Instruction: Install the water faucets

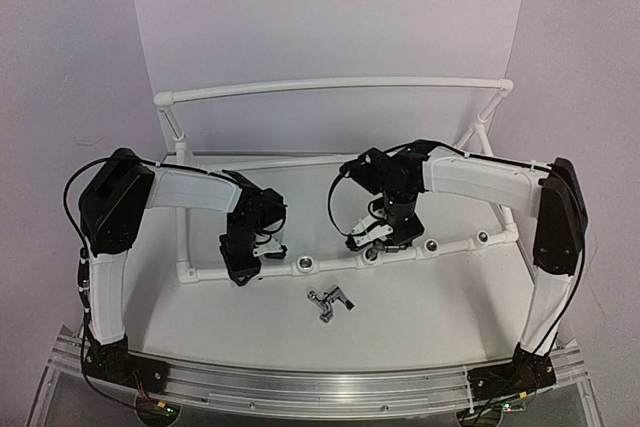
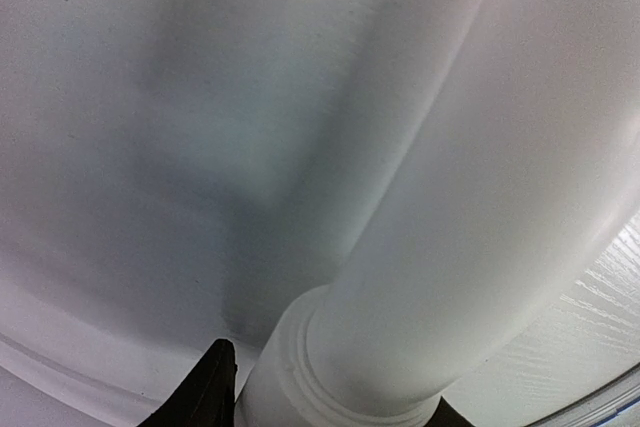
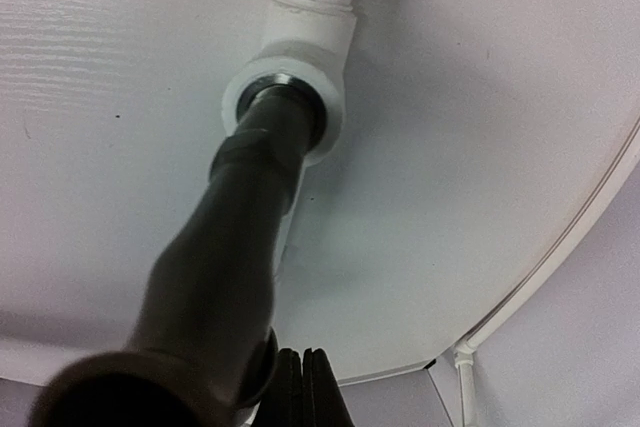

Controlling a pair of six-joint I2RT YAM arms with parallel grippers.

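1. Two faucets here. Top view: loose faucet (image 1: 330, 302) is lying on the tabletop (image 1: 430, 297), at 6 o'clock from the pipe frame's (image 1: 330, 87) front rail. Left gripper (image 1: 243, 269) sits on that rail out toward 9 o'clock, right gripper (image 1: 383, 237) over a middle socket (image 1: 372, 253).
2. Left wrist: gripper's pinching the white pipe, one finger either side.
3. Right wrist: second faucet (image 3: 240, 227) has its stem in the socket. Gripper fingers (image 3: 292, 392) are pressed together at its 5 o'clock, gripping nothing.
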